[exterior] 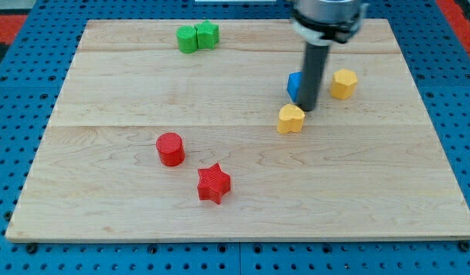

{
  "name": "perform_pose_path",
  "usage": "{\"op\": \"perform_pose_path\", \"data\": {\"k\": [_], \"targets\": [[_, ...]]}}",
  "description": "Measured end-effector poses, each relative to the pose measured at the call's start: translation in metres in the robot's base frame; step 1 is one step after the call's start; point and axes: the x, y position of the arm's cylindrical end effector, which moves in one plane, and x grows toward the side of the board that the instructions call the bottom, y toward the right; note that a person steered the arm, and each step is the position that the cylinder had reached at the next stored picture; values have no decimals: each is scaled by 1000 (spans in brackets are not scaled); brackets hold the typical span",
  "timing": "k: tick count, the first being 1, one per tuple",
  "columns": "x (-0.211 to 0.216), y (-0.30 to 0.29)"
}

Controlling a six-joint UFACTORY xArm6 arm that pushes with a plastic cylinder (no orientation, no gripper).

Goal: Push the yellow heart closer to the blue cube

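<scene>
Rig: one arm is ending in a straight dark rod; there is no pincer on it, so nothing is standing apart, together or clamped on anything.

My tip point(306, 108): it is resting at the rod's lower end, right in front of the blue cube and just above and to the right of the yellow heart; whether it is touching either, I cannot tell.

Yellow heart point(291, 118): it is sitting on the bench point(105, 191), right of centre, just below and to the left of my tip.

Blue cube point(295, 84): it is lying just above the heart, and the rod is hiding its right part, so only a blue left face is showing.

Key relation: the heart is lying toward the view's bottom-left of my tip, and the cube toward the view's top, so my tip is standing between the two, not behind the heart.

Judgement on the move: a push from here is likely sending the heart away from the cube; my tip is probably needing to go round to the heart's lower side and drive upward.

Gap: heart and cube are already sitting near, with a slim strip of bench between them.

Neighbour: a yellow hexagon-like block point(343, 83) is resting to the right of the rod, close enough to be getting nudged.
</scene>
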Motion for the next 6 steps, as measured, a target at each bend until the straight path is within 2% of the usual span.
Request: {"op": "perform_pose_path", "data": {"k": [1,2,3,4,5,6], "targets": [[49,1],[47,-94],[32,-124],[66,-54],[34,-60],[6,-109]]}}
